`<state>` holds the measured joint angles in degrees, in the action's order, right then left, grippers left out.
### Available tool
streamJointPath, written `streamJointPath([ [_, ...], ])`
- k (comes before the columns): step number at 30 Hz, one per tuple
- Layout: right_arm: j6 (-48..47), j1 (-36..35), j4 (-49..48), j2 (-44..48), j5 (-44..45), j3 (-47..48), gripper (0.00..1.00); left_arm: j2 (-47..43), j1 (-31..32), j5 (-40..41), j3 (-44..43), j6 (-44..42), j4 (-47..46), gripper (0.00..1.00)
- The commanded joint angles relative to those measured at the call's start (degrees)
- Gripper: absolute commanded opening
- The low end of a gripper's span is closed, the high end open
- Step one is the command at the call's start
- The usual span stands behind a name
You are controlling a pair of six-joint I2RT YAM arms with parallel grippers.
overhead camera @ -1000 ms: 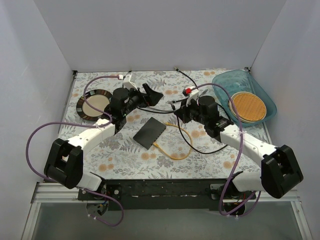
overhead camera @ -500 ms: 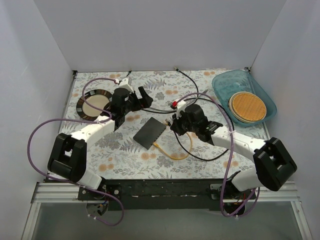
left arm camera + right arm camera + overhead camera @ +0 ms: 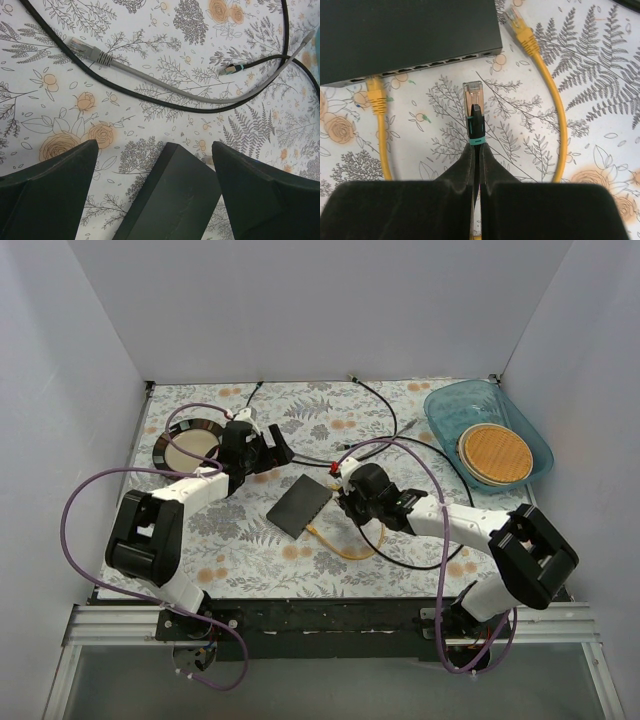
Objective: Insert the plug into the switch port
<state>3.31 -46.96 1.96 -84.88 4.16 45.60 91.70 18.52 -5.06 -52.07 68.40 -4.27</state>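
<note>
One plug [image 3: 473,100] pinched in right claw [image 3: 479,150] near switch [image 3: 405,35]; left claw [image 3: 154,145] spread wide, empty.

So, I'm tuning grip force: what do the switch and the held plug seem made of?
Switch: matte black casing, plastic or painted metal; its dull, even surface leaves that open. Plug: clear glossy plastic tip, contacts showing through; its black boot looks rubbery.

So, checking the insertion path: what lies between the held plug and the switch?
Only bare mat lies between plug and switch, in the right wrist view; the yellow cable passes to either side.
</note>
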Motion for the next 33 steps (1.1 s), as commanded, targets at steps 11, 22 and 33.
streamJointPath([
  [11,-2.96,-0.15,3.93,3.5,4.64,-0.78,0.01,2.17,-0.24,-5.49,-0.04,-2.75,-0.12,0.98],
  [22,-0.24,-3.57,6.74,-5.37,1.72,7.21,0.01,1.73,-0.33,-7.68,1.45,-3.36,-0.82,0.91],
  [33,1.35,-6.56,10.87,-9.95,1.81,11.78,0.01,3.04,-0.33,-12.34,3.21,-3.1,-2.32,0.88],
])
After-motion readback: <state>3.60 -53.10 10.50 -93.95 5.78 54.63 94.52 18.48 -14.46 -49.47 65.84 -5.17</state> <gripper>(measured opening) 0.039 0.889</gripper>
